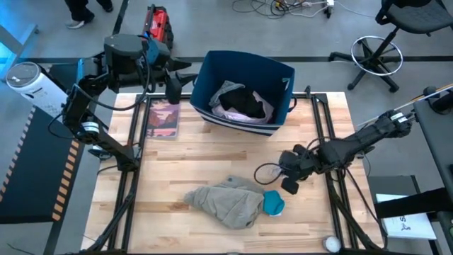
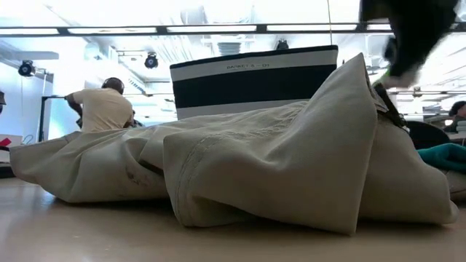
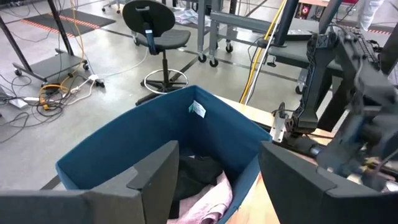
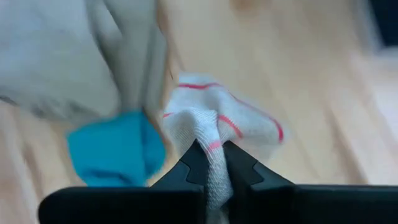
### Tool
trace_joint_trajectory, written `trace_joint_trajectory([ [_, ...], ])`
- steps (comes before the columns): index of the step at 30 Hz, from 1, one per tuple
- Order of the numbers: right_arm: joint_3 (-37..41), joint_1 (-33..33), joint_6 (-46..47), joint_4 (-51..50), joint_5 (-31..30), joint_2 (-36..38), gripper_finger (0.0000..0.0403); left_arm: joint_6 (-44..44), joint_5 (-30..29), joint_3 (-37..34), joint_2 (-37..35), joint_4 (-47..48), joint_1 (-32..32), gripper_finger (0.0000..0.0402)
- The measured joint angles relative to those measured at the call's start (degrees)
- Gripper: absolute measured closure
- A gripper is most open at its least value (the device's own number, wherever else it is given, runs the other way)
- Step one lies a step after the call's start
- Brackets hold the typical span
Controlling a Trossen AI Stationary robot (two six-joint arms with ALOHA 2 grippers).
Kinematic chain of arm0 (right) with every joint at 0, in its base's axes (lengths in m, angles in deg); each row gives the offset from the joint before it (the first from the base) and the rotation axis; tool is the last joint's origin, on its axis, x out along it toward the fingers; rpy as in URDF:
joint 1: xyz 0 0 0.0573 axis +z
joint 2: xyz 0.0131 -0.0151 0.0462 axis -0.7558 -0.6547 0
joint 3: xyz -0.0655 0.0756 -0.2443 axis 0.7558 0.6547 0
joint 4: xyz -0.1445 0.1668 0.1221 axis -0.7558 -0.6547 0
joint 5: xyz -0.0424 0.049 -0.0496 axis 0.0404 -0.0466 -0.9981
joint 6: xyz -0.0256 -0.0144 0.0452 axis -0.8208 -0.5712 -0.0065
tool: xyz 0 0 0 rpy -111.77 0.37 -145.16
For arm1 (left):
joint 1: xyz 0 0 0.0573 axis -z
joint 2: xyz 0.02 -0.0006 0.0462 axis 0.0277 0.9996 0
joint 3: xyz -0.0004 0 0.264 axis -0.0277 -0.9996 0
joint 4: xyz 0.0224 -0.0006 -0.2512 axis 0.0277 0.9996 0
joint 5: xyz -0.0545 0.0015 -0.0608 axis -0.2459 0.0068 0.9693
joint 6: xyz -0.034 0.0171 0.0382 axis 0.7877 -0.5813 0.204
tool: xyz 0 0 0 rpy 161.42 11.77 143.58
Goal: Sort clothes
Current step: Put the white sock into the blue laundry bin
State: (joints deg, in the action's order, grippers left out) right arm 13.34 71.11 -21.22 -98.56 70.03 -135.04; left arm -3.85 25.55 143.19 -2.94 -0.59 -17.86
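A grey-beige garment (image 1: 226, 202) lies bunched on the table's near middle, and it fills the low view (image 2: 277, 167). A teal piece (image 1: 273, 203) lies against its right side. My right gripper (image 1: 289, 181) is just right of them, shut on a white sock with red stripes (image 4: 217, 118). The navy bin (image 1: 244, 92) at the far middle holds black, pink and grey clothes. My left gripper (image 3: 214, 186) is open beside the bin's left end, raised, and holds nothing. My right gripper pinches a bunched fold of the sock (image 4: 211, 146) between its two fingertips. The fingers come from the table's right, slanting down. The rest of the sock bulges out beyond the fingertips, above the wood; whether it touches the table I cannot tell.
A flat pink-covered book (image 1: 163, 118) lies at the far left of the table, near the bin. Dark metal frame rails (image 1: 327, 127) run along the table's left and right sides. A person (image 2: 102, 109) is in the room beyond the table.
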Motion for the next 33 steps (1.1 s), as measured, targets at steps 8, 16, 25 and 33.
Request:
trace_joint_trajectory([
  [8,-19.4,-5.7,-11.1,-4.4,-13.5,-0.4,0.04,-1.2,0.0,0.0,-0.3,-0.3,0.0,0.0191],
  [16,-32.0,-18.9,-28.8,3.1,-17.3,-2.3,0.04,-1.6,0.0,0.0,-0.3,-0.5,0.2,0.0179],
  [25,-34.6,-40.2,-32.4,9.2,-5.0,-10.4,0.04,-1.7,0.0,0.0,-0.4,-0.8,0.7,0.0182],
  [33,-34.5,-48.4,-29.3,6.8,2.0,-18.6,0.0309,-1.8,0.0,0.0,-0.3,-0.5,1.2,0.0192],
])
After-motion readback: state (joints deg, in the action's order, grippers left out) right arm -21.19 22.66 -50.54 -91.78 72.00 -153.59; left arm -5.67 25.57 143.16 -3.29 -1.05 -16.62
